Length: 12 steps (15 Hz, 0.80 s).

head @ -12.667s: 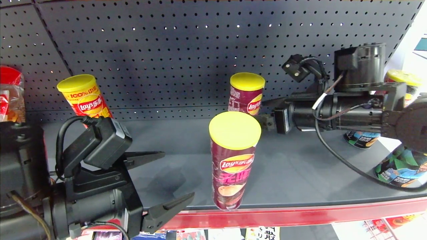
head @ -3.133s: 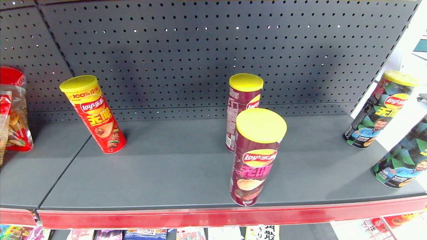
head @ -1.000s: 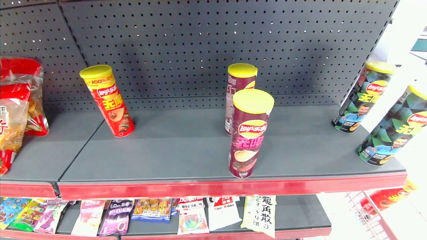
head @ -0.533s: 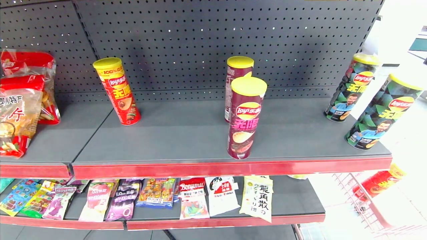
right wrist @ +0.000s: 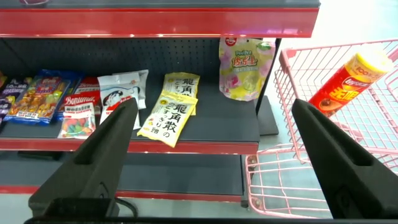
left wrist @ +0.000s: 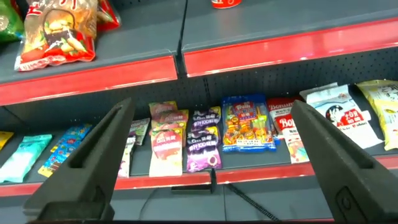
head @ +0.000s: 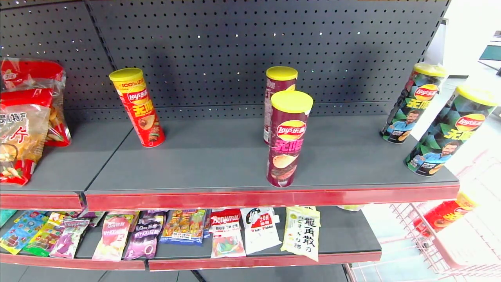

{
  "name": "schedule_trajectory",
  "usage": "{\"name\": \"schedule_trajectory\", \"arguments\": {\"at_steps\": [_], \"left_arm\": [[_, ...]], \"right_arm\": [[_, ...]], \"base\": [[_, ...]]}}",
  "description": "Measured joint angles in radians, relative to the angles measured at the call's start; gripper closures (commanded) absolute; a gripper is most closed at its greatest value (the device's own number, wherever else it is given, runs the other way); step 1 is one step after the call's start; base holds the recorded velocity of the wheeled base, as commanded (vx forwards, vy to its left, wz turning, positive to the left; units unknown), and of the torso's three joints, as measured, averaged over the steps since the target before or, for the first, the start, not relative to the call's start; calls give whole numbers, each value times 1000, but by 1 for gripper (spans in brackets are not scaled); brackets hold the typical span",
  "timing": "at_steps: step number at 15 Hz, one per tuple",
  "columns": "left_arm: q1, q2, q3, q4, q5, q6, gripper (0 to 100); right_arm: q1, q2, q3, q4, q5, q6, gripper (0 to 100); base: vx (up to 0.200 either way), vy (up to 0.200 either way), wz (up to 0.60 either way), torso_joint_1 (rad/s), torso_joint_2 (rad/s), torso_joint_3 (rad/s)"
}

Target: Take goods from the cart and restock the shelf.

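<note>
**Restocking, between placements.** The upper shelf [head: 219,156] carries five upright cans. A red can [head: 137,107] stands toward the left. The front purple can [head: 289,139] stands near the shelf's front edge, and the rear purple can [head: 278,84] is just behind it by the perforated back panel. A green can [head: 413,103] and a second green can [head: 450,131] stand at the right end. Snack bags [head: 23,129] lean at the far left. Flat packets [head: 184,227] lie in a row on the lower shelf [head: 344,235].

The left hand [left wrist: 211,168] is spread wide and holds nothing. It faces the lower shelf. The right hand [right wrist: 214,162] is likewise wide open and empty. It faces the right end of the lower shelf, with the pink wire cart [right wrist: 287,99] just beside it.

One more red can, the can in the cart [right wrist: 348,84], lies tilted against the wire wall, untouched.

Judged progress: several cans are shelved, and wide bare gaps remain between them. At least this one item is left to fetch, probably by the right hand, which is nearer the cart. Whether the cart holds more cannot be told.
</note>
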Motion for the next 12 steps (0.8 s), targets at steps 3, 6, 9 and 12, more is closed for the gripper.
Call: {"name": "schedule_trajectory", "arguments": {"at_steps": [3, 6, 9, 12], "left_arm": [[0, 0, 1, 0, 0, -2, 0], [0, -1, 4, -1, -2, -2, 0], [1, -1, 6, -1, -3, -4, 0], [1, -1, 5, -1, -3, -19, 0]], "right_arm": [[0, 0, 0, 0, 1, 0, 0], [0, 0, 0, 0, 2, -1, 0], [0, 0, 0, 0, 2, -1, 0], [0, 0, 0, 0, 2, -1, 0]], "base": [[0, -67, 0, 1, -2, 1], [0, -200, 0, -2, -1, 6], [0, -200, 0, 15, 6, 2], [0, -200, 0, 1, 1, 2]]}}
